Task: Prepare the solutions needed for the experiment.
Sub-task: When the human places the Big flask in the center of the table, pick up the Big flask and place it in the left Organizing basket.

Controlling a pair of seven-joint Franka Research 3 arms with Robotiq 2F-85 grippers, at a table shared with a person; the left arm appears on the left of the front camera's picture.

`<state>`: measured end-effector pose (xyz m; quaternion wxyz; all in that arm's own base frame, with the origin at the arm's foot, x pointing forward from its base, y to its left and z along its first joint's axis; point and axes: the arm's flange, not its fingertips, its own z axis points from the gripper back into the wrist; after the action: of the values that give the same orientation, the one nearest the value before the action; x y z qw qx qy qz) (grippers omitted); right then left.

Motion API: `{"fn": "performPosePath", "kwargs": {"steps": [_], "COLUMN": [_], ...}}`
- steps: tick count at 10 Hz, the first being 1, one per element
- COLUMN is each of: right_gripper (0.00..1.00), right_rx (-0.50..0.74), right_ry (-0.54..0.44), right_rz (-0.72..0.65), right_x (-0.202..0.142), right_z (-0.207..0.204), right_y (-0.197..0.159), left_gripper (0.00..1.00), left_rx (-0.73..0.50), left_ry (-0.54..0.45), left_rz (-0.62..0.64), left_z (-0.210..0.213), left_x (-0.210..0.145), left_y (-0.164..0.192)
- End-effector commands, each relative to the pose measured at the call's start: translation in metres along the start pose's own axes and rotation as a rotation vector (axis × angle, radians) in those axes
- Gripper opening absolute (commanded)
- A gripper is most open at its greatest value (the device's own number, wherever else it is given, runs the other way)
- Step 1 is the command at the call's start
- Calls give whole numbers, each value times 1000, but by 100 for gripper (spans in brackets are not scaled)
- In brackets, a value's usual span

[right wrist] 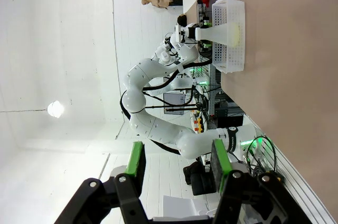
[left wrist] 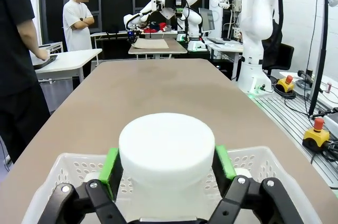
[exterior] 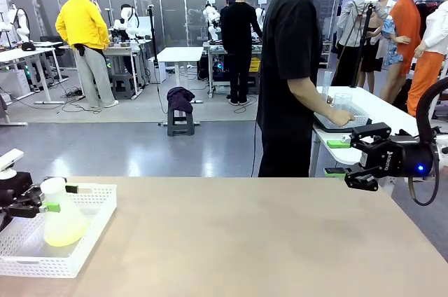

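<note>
A translucent white conical flask (exterior: pixel 61 202) stands in a white basket (exterior: pixel 98 202) at the table's left edge. The solutions (exterior: pixel 64 232) are the pale yellow-green liquid in its bottom. My left gripper (exterior: pixel 59 197) is open, its green pads on either side of the flask's neck. In the left wrist view the white flask top (left wrist: pixel 166 150) sits between the pads (left wrist: pixel 111 166), with a thin gap on one side. My right gripper (exterior: pixel 337 157) hangs open and empty above the table's far right corner. The right wrist view shows the flask (right wrist: pixel 222 33) and basket (right wrist: pixel 232 60) far off.
The brown table (exterior: pixel 245 241) stretches between the two arms. A person in black (exterior: pixel 287 66) stands at the far side, turned away, with a hand on a tray (exterior: pixel 343 118) on a white side table.
</note>
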<state>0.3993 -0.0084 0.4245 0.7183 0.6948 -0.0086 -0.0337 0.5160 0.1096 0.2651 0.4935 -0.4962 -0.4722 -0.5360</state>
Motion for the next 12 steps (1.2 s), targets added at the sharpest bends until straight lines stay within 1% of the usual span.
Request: {"fn": "performPosePath", "kwargs": {"steps": [1, 2, 5, 6, 7, 9, 10, 11, 12], "right_gripper": [64, 64, 64, 64, 64, 64, 64, 64, 64], "right_rx": [6, 6, 6, 6, 6, 6, 6, 6, 6], "right_ry": [0, 0, 0, 0, 0, 0, 0, 0, 0], "right_rz": [4, 4, 4, 4, 4, 4, 4, 4, 4], "right_x": [0, 0, 0, 0, 0, 0, 0, 0, 0], "right_z": [0, 0, 0, 0, 0, 0, 0, 0, 0], "right_y": [2, 2, 2, 2, 2, 2, 2, 2, 2], "left_gripper": [100, 100, 100, 100, 100, 100, 100, 100, 100], "left_rx": [-62, -32, -2, 17, 57, 121, 147, 106, 69], "left_ry": [-1, -2, -6, 1, 30, 28, 15, 20, 1], "left_rz": [-4, -12, 7, 16, 59, 97, 135, 241, 403], "left_z": [10, 15, 40, 54, 77, 110, 116, 117, 117], "left_x": [0, 1, 3, 4, 5, 21, 36, 55, 69], "left_y": [-2, -2, 1, -2, -9, -28, -37, -48, -55]}}
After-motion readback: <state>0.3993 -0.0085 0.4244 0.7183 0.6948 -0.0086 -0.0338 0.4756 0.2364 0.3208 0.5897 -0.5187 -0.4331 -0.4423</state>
